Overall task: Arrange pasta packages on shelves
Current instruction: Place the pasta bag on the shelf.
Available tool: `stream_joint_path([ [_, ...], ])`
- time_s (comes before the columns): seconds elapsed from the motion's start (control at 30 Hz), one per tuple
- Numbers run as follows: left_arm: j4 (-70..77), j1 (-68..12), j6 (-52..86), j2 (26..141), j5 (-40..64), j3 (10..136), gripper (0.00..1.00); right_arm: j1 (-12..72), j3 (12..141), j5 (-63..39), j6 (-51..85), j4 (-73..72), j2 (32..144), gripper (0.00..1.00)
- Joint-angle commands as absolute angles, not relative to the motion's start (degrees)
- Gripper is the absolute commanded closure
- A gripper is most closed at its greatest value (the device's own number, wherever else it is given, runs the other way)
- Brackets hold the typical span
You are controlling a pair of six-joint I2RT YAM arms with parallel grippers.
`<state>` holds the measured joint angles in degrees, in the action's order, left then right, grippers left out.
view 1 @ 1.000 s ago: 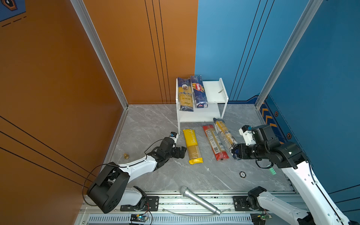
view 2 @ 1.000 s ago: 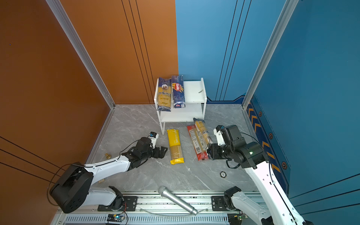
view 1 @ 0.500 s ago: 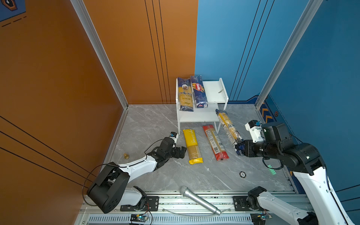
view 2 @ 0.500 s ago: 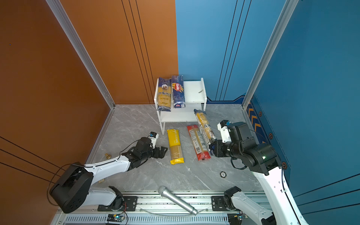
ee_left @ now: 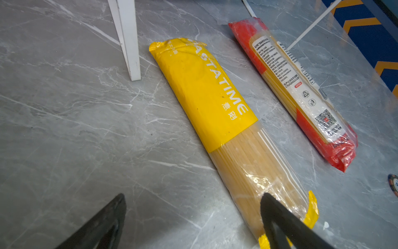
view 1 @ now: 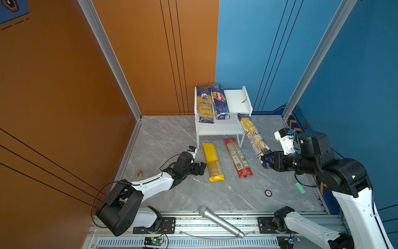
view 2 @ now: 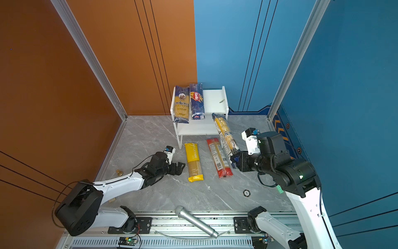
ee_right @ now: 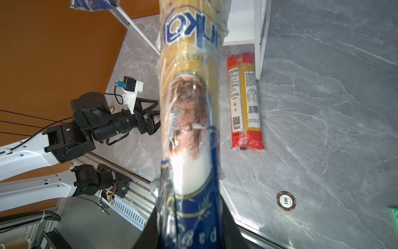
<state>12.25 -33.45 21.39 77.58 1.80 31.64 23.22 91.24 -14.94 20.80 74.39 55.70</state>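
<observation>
Grip first: your right gripper (view 1: 267, 160) is clamped tight on the dark blue end of the lifted ankara bag (view 1: 253, 135), a long, narrow blue-and-yellow plastic packet of spaghetti. That bag is clear of the grey marble-patterned floor (view 1: 163, 138) and slants from the jaws toward the rack (view 1: 237, 101), a small white two-tier shelf with flat boards, side panels and thin legs. Its far end sits right at the front corner of the rack's right side panel; you cannot tell from either top view whether it touches. In the right wrist view the same bag (ee_right: 189, 118) runs straight out from between the black fingers (ee_right: 231, 226).

On the rack's top board, the shelved ankara bag (view 1: 205, 105), also blue and yellow, lies along the left side panel. The Barilla bag (view 1: 219, 101), dark blue, lies right beside it.

In front of the rack, the yellow bag (view 1: 212, 159), clear at its near end, and the red-and-clear bag (view 1: 237, 157) lie on the floor side by side, apart.

Your left gripper (view 1: 199, 168) sits low just beside the yellow bag, jaws spread wide and holding nothing. In the left wrist view one fingertip (ee_left: 277, 215) overlaps the bag's clear end; contact is unclear.

A silver microphone (view 1: 221, 222) lies across the front rail.
</observation>
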Motion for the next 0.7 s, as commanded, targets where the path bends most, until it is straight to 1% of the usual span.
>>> stream_joint_path([
  [0.0,12.4,-34.1,20.6,77.1,2.7,32.3,0.02,22.9,95.0,-16.3,19.7,65.4,55.3,1.0],
  [0.17,12.4,-34.1,20.6,77.0,2.8,32.4,0.02,22.9,96.7,-14.7,20.8,62.7,57.0,1.0],
  [0.37,12.3,-34.0,20.6,77.0,2.9,32.5,0.02,22.9,98.3,-10.0,23.4,57.8,59.3,1.0],
  [0.67,12.3,-34.1,20.6,76.7,2.8,32.4,0.02,22.9,102.0,-9.2,24.9,51.3,64.6,1.0],
])
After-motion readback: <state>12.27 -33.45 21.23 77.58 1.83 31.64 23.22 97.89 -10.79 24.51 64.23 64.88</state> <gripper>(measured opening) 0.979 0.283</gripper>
